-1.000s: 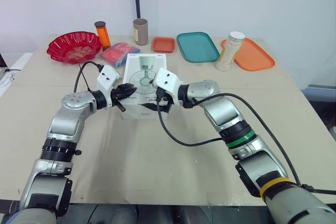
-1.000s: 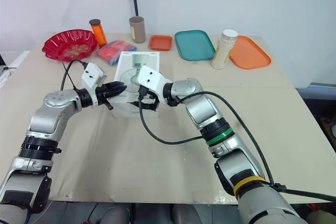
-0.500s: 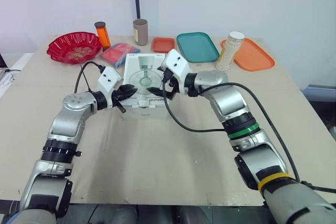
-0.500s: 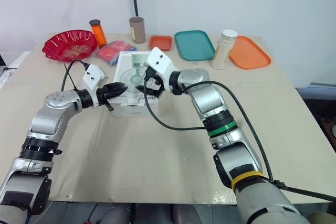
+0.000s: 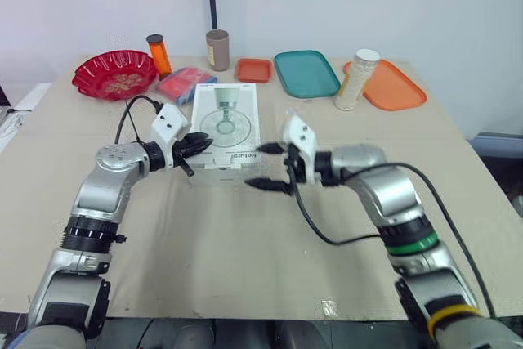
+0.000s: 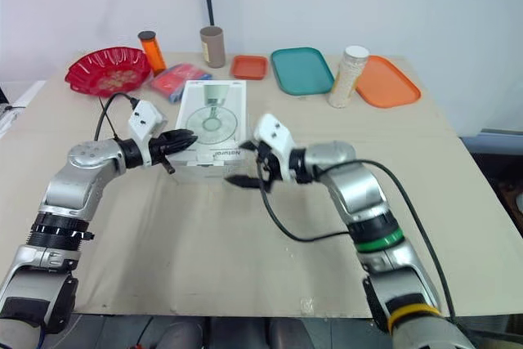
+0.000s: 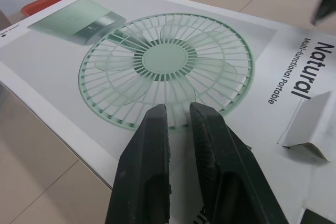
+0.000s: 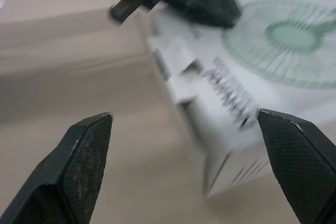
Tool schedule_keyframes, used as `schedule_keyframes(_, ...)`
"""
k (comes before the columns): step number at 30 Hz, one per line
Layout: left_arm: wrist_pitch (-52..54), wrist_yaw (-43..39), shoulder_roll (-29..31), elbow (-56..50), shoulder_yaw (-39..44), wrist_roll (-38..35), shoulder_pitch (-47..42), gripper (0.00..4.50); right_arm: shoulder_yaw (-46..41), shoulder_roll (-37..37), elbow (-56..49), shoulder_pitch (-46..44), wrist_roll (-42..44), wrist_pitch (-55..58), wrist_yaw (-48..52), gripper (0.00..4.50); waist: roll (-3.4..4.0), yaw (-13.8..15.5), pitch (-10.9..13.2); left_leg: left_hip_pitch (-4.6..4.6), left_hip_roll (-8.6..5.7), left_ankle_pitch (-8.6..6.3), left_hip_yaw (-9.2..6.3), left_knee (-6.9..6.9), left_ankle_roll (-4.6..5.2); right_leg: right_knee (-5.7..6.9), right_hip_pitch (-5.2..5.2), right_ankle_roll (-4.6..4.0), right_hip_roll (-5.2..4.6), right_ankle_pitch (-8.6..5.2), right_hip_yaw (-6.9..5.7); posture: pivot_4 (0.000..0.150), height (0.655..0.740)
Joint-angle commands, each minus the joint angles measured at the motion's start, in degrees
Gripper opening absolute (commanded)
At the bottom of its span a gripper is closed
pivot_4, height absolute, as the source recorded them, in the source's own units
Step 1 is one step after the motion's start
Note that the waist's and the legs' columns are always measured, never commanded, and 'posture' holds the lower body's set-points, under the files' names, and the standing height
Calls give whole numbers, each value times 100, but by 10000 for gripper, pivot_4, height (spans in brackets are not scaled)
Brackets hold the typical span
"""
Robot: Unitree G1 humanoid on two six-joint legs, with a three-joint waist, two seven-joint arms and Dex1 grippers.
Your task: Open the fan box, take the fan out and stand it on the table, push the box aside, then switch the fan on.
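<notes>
White fan box (image 5: 226,124) lies flat on the table (image 5: 245,239), an end flap folded out. My left gripper (image 5: 198,145) rests over its near left edge, fingers almost together, gripping nothing. My right gripper (image 5: 270,167) hangs spread wide just off the box's near right corner, empty.

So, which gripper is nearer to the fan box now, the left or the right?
Left. The left gripper is over the top of the fan box, at its left edge. The right gripper, open, hangs apart from the box, off its front right corner.
</notes>
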Motion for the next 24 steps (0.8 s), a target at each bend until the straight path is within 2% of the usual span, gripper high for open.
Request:
schedule_keyframes(1, 118, -138, 68, 68, -157, 101, 94, 8033, 18, -59, -450, 64, 91, 19, -12, 45000, 3, -22, -2, 2, 1, 1, -1, -1, 2, 0, 0, -1, 3, 1, 0, 1500, 7400)
schedule_keyframes(6, 107, -258, 116, 66, -204, 134, 89, 8033, 255, 108, -184, 155, -166, -147, -261, 45000, 3, -23, -2, 2, 1, 1, -1, -2, 2, -6, 5, 2, 3, -1, 1, 1500, 7400)
schedule_keyframes(11, 93, -343, 173, 109, -212, 150, 60, 8033, 355, 99, -400, 273, -76, -110, -206, 45000, 3, -15, -2, 1, 0, 1, -2, -2, 2, -6, 5, 2, 2, -2, 0, 1500, 7400)
schedule_keyframes(18, 26, -429, 278, 208, -215, 196, -35, 8033, 300, -477, -1387, 1057, 557, -222, 673, 45000, 3, 0, -2, 1, 0, 1, -3, -3, 2, -6, 5, 3, 2, -2, -1, 1500, 7400)
schedule_keyframes(22, -40, -507, 355, 226, -217, 228, -49, 8033, 284, -540, -1238, 1126, 516, -236, 615, 45000, 3, -9, -2, 1, 0, 0, -3, -1, 3, -6, 5, 5, 3, -3, 1, 1500, 7400)
schedule_keyframes(24, -49, -541, 375, 206, -222, 245, -43, 8033, 322, -476, -784, 1020, 201, -337, 308, 45000, 3, -12, -2, 6, 2, 2, -3, -1, 2, -4, 7, 3, 6, -2, 1, 1500, 7400)
